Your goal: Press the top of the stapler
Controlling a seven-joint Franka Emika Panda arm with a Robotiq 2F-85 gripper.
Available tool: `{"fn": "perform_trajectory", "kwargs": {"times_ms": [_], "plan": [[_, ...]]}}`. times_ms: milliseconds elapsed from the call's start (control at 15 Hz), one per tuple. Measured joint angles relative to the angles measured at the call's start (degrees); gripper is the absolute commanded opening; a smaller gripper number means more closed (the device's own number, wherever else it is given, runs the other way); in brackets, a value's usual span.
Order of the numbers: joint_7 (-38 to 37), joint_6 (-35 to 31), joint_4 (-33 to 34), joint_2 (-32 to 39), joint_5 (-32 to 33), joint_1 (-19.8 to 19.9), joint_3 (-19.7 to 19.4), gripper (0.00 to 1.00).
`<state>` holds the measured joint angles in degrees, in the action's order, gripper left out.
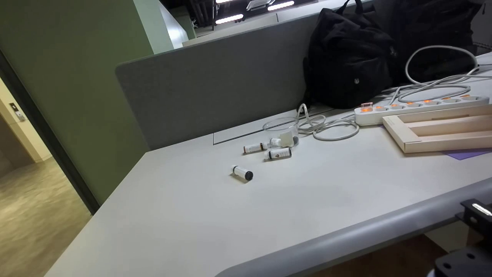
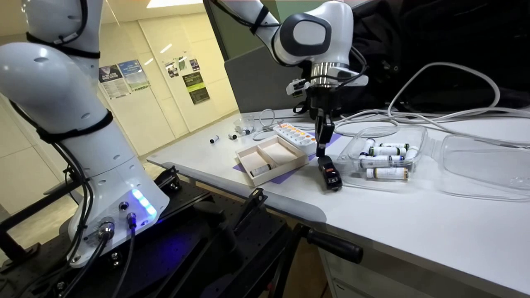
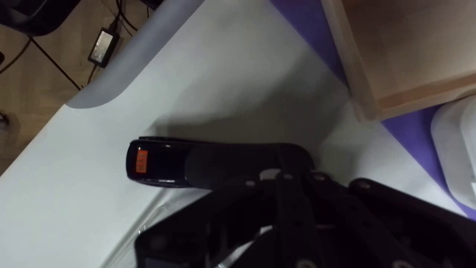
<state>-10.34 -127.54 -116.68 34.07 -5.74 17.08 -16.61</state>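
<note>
A black stapler with an orange label lies on the white table. It shows in an exterior view (image 2: 331,174) and in the wrist view (image 3: 223,163), where its labelled end points left. My gripper (image 2: 321,152) points down at a slant at the stapler's back end, with its fingers together. In the wrist view the gripper (image 3: 293,165) covers part of that end. The fingertips look to be at or on the stapler's top; dark on dark, exact contact is hard to see. Neither gripper nor stapler shows in the remaining exterior view.
A wooden divided box (image 2: 271,178) on a purple sheet (image 2: 285,175) and a white power strip (image 2: 295,140) stand beside the stapler. An open clear plastic container (image 2: 421,138) with several vials is close on its other side. Loose vials (image 1: 242,172) and cables (image 1: 334,134) lie farther off.
</note>
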Motion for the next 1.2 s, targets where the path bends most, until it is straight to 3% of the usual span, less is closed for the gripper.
{"fn": "perform_trajectory", "kwargs": {"times_ms": [400,733,800,867,1067,1133,1200], "plan": [[-1.58,9.08,7.13,4.42,0.0,0.24,-0.5,0.0],[-1.65,10.01,7.83,3.4,-0.01,0.31,-1.03,0.0],[-1.12,9.95,7.67,1.92,-0.01,0.44,-1.47,0.26],[-0.56,9.68,7.42,0.0,-0.01,0.68,-1.91,0.27],[1.07,9.25,6.19,-7.41,-0.12,2.17,-2.8,0.47],[1.43,9.24,5.78,-9.81,-0.24,2.89,-3.0,0.29],[1.67,9.54,5.56,-11.48,-0.11,3.46,-3.06,0.35]]}}
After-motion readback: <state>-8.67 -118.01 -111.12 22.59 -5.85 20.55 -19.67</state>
